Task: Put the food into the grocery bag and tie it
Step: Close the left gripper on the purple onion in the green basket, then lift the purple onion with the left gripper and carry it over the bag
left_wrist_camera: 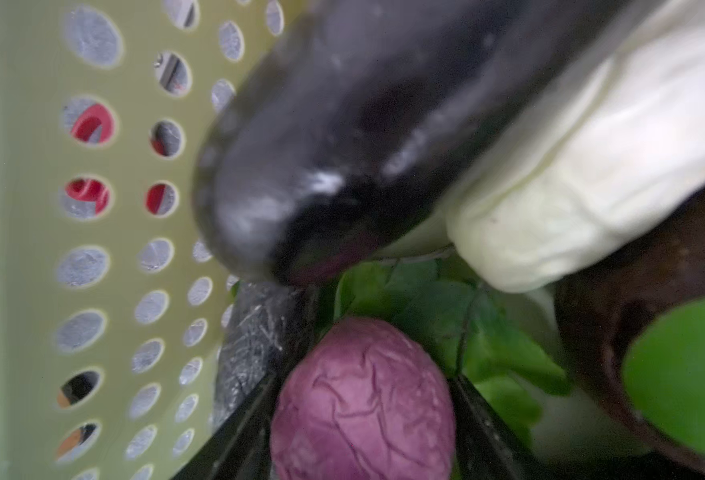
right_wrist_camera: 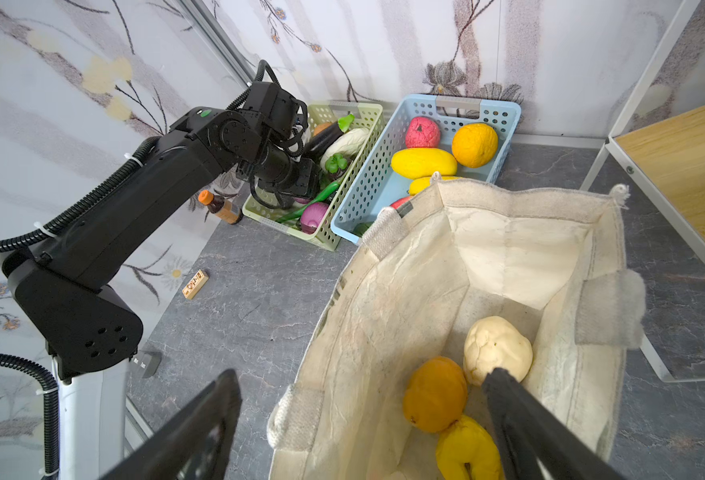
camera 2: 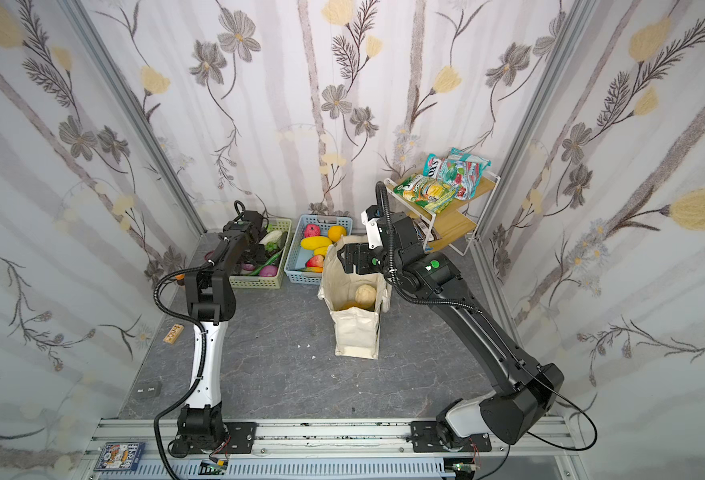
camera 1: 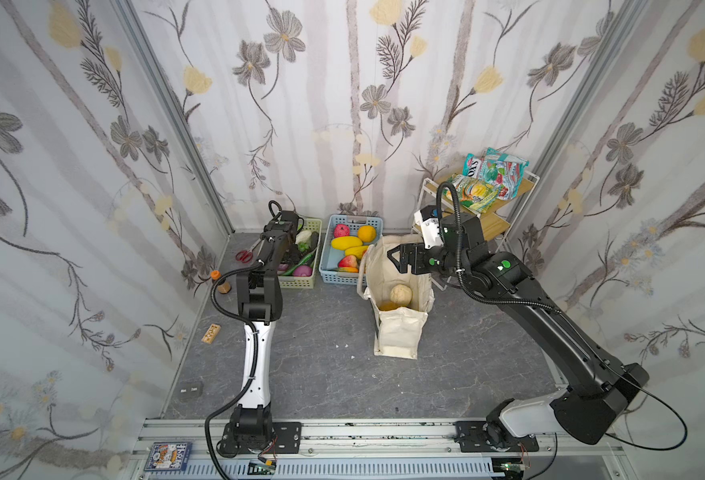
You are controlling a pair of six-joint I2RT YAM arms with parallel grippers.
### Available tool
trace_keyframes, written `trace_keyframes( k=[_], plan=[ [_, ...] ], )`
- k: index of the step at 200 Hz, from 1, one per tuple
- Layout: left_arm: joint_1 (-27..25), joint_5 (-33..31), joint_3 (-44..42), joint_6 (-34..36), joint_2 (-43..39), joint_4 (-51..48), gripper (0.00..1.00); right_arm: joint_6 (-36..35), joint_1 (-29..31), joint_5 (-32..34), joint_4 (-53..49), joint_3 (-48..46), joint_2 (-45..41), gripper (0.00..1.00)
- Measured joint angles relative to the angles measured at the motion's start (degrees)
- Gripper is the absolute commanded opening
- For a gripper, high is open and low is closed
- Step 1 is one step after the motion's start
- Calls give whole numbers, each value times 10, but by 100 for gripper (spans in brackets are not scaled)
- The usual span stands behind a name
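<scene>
at the centre of a top view, just right of the middle, the grocery bag [camera 1: 398, 332] stands upright and open on the grey table [camera 1: 321, 357]. the right wrist view looks into it: a cream ball [right_wrist_camera: 496, 349], an orange fruit [right_wrist_camera: 436, 395] and a yellow fruit [right_wrist_camera: 467, 453] lie together on its bottom. the right gripper [right_wrist_camera: 361, 376] hangs over the bag's far rim with its jaws spread wide, one finger above the inside and the other outside the cloth wall, pinching nothing.

behind the bag and to its left in the frame, the blue basket [camera 1: 357, 218] holds a red fruit [camera 1: 341, 230], an orange [camera 1: 366, 233] and yellow mangoes [camera 1: 346, 243]. the green basket [camera 1: 296, 283] sits just beside it, further left, and the left arm reaches down into it. in the left wrist view the left gripper [left_wrist_camera: 367, 376] has a finger on each side of a wrinkled purple ball [left_wrist_camera: 363, 399]; whether they press on it or only flank it i cannot tell. a dark eggplant [left_wrist_camera: 342, 145] and a white vegetable [left_wrist_camera: 591, 166] lie just past the ball.

toward the upper right of the frame, snack packets [camera 1: 492, 170] rest on a small rack [camera 1: 496, 226].
</scene>
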Motion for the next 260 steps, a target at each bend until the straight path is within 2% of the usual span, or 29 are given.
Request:
trace_keyframes(
  k=[46, 160, 224, 260],
  plan=[
    [1, 30, -1, -7, -13, -6, 61, 0, 0, 0, -1, 1, 0, 92],
    [2, 48, -1, -10, -71, -26, 60, 0, 1, 0, 0, 1, 0, 92],
    [1, 113, -2, -44, -128, -26, 60, 0, 1, 0, 0, 1, 0, 92],
    [-6, 146, -29, -66, -179, -13, 60, 0, 1, 0, 3, -2, 0, 92]
  ],
)
